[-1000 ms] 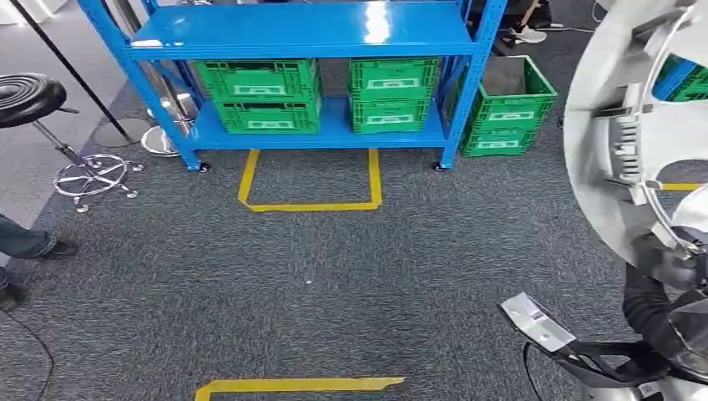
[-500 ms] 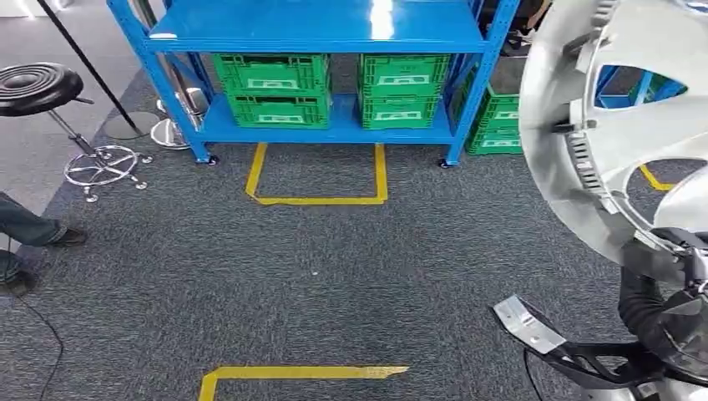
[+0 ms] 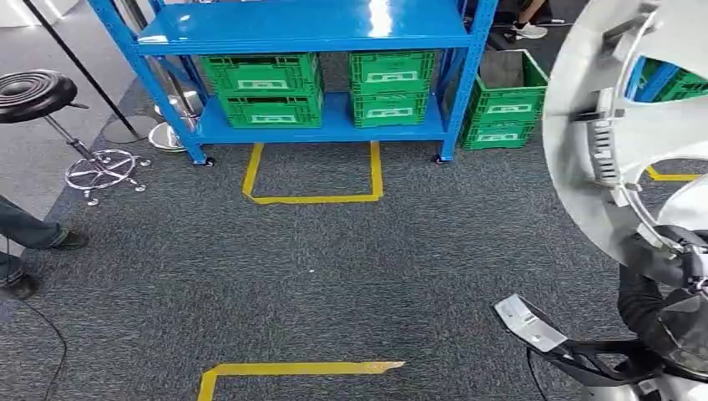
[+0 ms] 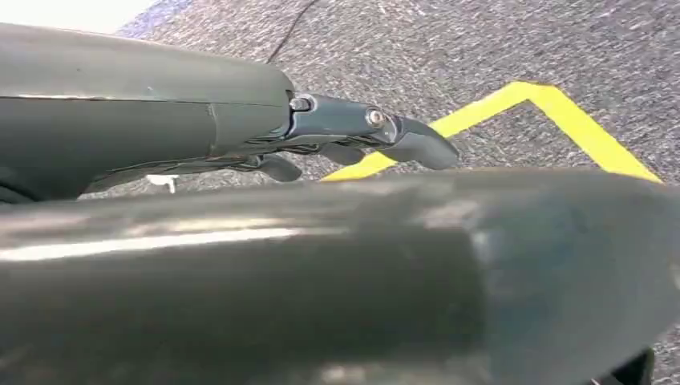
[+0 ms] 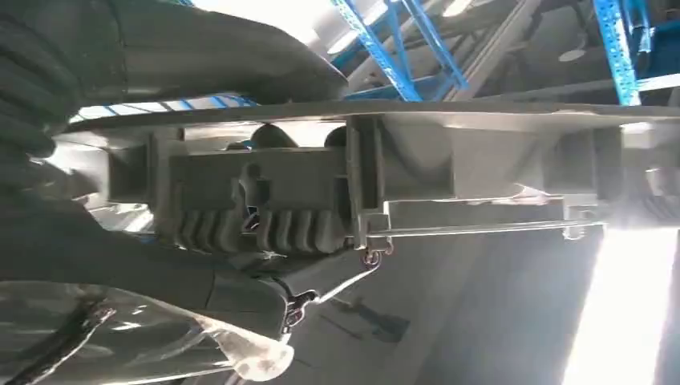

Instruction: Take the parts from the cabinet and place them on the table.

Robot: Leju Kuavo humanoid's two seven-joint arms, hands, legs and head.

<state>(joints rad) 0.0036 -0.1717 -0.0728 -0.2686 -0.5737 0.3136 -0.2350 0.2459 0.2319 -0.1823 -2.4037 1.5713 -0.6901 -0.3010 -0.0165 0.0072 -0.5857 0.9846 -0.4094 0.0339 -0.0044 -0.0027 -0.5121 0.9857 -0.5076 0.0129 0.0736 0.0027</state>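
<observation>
A big silver wheel cover [image 3: 634, 109] stands on edge at the right of the head view, its ribbed back side toward me. My right hand [image 3: 672, 255] grips its lower rim. The right wrist view has the cover's rim and a moulded clip [image 5: 265, 200] between the thumb and the darker fingers [image 5: 120, 257]. My left hand [image 4: 337, 132] hangs over the carpet with its fingers loosely extended and nothing in it. The blue cabinet [image 3: 309, 25] stands ahead across the carpet.
Green crates [image 3: 263, 88] [image 3: 392, 83] sit on the cabinet's low shelf, and another stack [image 3: 505, 104] stands on the floor to its right. A black stool [image 3: 33, 88] and a person's feet [image 3: 33, 238] are at the left. Yellow tape [image 3: 313, 196] [image 3: 292, 369] marks the grey carpet.
The whole view has swayed a little, so the camera moved. The wheel cover swung left across the picture, then back right, still in my right hand.
</observation>
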